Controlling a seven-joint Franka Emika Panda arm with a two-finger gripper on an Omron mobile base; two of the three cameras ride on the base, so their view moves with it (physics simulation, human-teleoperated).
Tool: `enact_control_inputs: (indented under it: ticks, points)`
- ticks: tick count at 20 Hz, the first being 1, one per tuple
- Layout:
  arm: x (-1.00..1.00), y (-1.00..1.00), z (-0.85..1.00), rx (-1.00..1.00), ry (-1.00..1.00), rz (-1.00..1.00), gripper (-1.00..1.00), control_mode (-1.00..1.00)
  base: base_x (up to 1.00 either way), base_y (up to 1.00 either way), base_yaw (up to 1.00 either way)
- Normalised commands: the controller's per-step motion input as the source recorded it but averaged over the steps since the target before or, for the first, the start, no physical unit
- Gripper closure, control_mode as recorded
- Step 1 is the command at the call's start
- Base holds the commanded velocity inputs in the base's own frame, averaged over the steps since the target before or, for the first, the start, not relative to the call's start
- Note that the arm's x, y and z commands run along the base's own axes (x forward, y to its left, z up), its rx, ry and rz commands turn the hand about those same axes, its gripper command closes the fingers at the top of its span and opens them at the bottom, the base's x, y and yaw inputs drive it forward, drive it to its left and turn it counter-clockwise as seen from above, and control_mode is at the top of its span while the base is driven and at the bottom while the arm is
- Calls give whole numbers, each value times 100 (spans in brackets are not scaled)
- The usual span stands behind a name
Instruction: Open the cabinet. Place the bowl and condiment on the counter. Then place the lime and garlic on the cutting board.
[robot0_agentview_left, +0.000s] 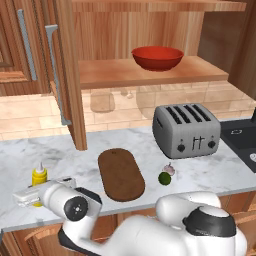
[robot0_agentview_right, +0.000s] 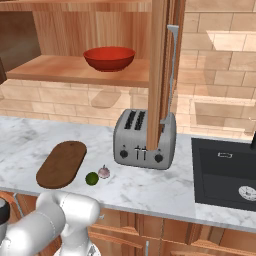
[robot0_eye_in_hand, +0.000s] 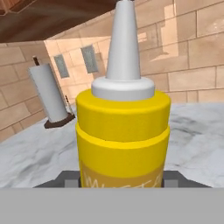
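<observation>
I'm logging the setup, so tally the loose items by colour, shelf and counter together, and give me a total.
Red: 1, glossy red bowl on the shelf
Yellow: 1, yellow squeeze bottle
Green: 1, dark green lime
Whitish-pink: 1, garlic bulb
Brown: 1, oval wooden cutting board
Silver: 1, toaster
Total: 6

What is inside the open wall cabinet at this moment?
The cabinet holds the red bowl, alone on its lower shelf. On the upper shelf I see nothing, but most of it is cut off by the picture's top edge, so I cannot tell.
</observation>
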Motion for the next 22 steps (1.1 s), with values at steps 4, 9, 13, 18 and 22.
enact_control_inputs:
  ticks: [4,9,13,18,22]
  points:
    - [5,15,-14,0,1,0,100,-100,0,0,0]
    - [0,5,-13,0,0,0,100,-100,0,0,0]
    - [0,3,-14,0,0,1,100,-100,0,0,0]
    - [0,8,-10,0,0,1,100,-100,0,0,0]
    - [1,9,-4,0,0,1,100,-100,0,0,0]
